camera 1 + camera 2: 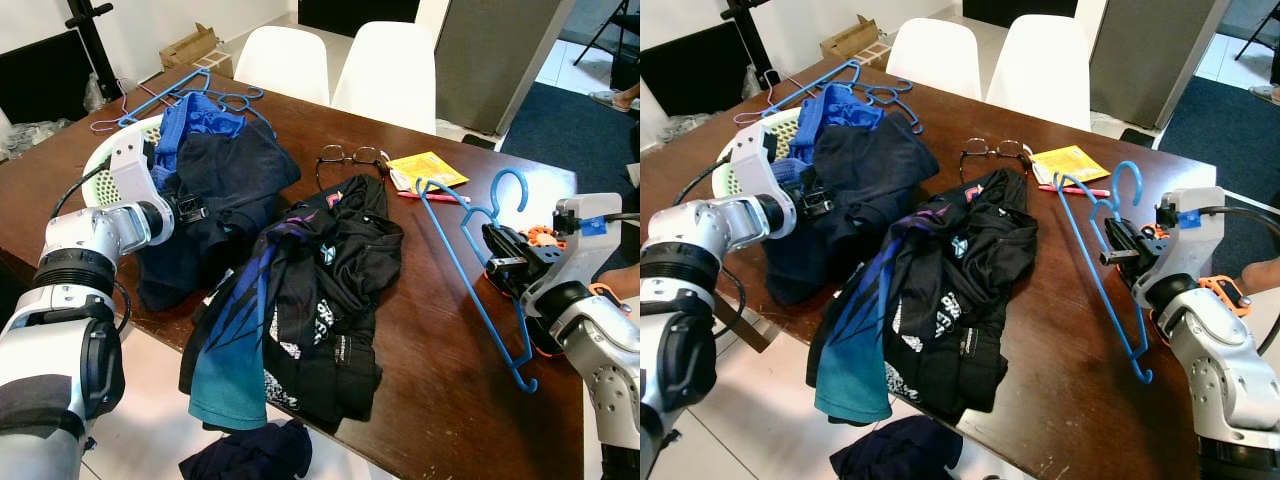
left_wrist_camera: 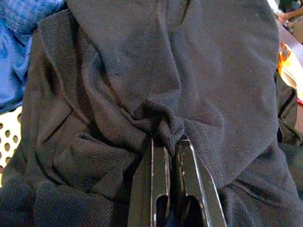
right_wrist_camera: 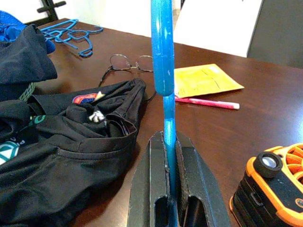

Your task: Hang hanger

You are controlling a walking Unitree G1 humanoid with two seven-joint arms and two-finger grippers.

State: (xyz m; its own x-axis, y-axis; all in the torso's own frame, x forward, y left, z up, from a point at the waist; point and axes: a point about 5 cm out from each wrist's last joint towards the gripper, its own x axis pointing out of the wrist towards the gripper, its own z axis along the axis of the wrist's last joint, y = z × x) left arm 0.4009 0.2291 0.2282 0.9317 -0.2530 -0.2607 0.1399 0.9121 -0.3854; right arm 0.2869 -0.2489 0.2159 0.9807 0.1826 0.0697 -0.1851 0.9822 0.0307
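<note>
at the very front of the right wrist view the two black fingers of the right gripper [image 3: 171, 187] are pressed onto a thin blue bar: the blue hanger [image 1: 487, 272], pinched on one of its straight runs. from the head views that hanger stands clear of the bench [image 1: 450, 370] on the robot's right side, its long axis slanting from the hook [image 1: 508, 190], up and away from the robot, down to a lower corner near the bench's front edge. it is slim plastic, bright blue, with a second curl below the hook, and it looks rigid enough not to sag in the grip.

the left gripper [image 2: 171, 144] is pinching a bunched fold of the black shirt [image 1: 215, 195] that lies heaped at the white laundry basket [image 1: 100, 180] on the robot's left. so hanger and shirt are well apart, with the pile of dark printed clothes [image 1: 310, 290] between them; the right arm alone has the hanger, and the hook points away from the shirt. any move to bring the two together would likely have to cross that pile.

more blue hangers [image 1: 190, 95] lie at the far left corner of the bench, with glasses [image 1: 350, 157], a yellow packet [image 1: 430, 168] and what may be an orange-and-black tool [image 3: 270, 184] just beside the right gripper.
</note>
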